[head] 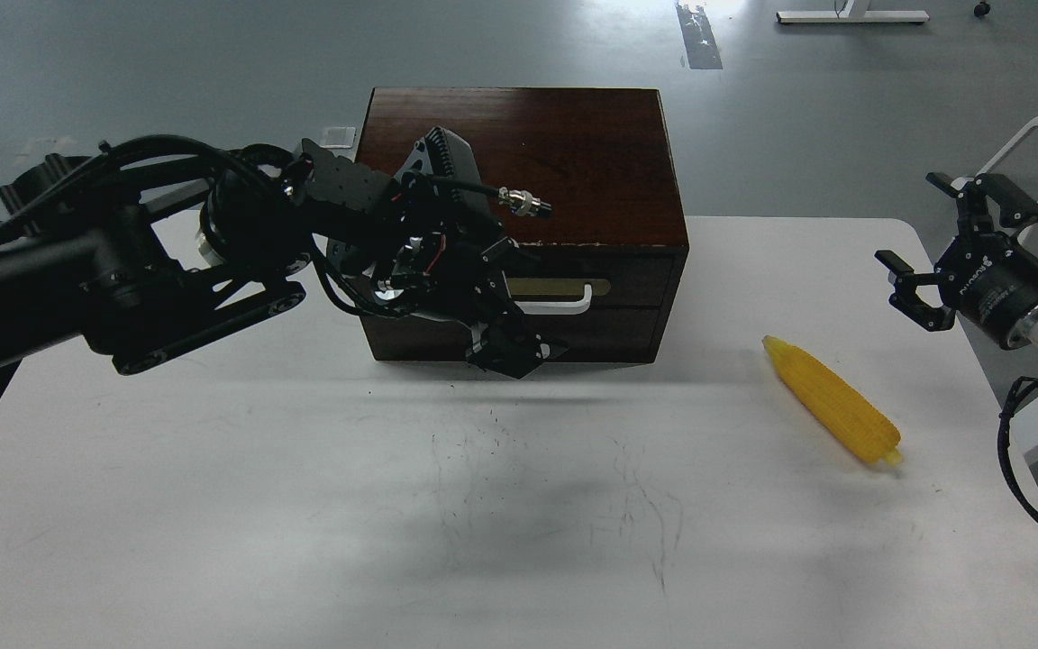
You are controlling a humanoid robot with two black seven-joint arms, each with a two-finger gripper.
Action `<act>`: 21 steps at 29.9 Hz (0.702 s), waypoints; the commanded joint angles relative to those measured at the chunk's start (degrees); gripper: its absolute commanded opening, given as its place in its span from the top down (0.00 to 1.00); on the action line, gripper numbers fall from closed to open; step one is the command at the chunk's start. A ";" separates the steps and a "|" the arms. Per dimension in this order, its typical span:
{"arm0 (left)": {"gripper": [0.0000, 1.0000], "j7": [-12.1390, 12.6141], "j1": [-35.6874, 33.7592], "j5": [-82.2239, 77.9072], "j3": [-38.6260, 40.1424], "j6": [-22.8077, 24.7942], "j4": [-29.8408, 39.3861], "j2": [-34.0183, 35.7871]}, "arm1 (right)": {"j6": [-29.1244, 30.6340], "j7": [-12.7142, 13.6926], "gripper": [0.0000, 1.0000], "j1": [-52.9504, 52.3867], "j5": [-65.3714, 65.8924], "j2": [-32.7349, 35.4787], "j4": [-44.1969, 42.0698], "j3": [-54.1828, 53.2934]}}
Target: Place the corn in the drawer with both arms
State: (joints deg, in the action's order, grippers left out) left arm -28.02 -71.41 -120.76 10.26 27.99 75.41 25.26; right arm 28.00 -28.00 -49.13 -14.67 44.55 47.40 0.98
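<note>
The cabinet [519, 153] is made of dark, polished wood with a faint sheen on its top, and a smooth white handle [564, 305] is set on its front. Right of the cabinet, a bumpy yellow plastic corn [830, 397] is laid on a matt white, scuffed table [303, 505].

There is a single view, taken from the robot's head, high above the near edge of the white desk [303, 505] and facing forward and steeply down. It stands at middle range: most of the desk top shows, with the wooden cabinet [528, 153] at the far centre and grey floor [122, 63] behind it. The left arm [77, 270] enters from the left edge and the right arm [1015, 297] from the right edge.
</note>
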 commanded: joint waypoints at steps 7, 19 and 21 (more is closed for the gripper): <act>0.01 0.02 0.13 -3.16 -2.26 0.01 -2.02 -1.53 | 0.00 0.00 0.00 0.00 -0.01 -0.08 -0.03 -0.01; 0.01 0.02 0.31 -4.24 -3.58 0.01 -4.75 -2.93 | 0.00 0.00 0.00 0.08 -0.01 -0.08 -0.03 -0.01; 0.01 0.02 0.39 -4.24 -3.84 0.01 -4.75 -3.02 | 0.00 0.00 0.00 0.08 -0.01 -0.08 -0.29 -0.01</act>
State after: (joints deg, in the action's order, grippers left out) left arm -27.99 -71.13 -125.00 6.75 28.00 70.73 22.32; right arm 28.00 -28.00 -49.05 -14.67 44.47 47.36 0.99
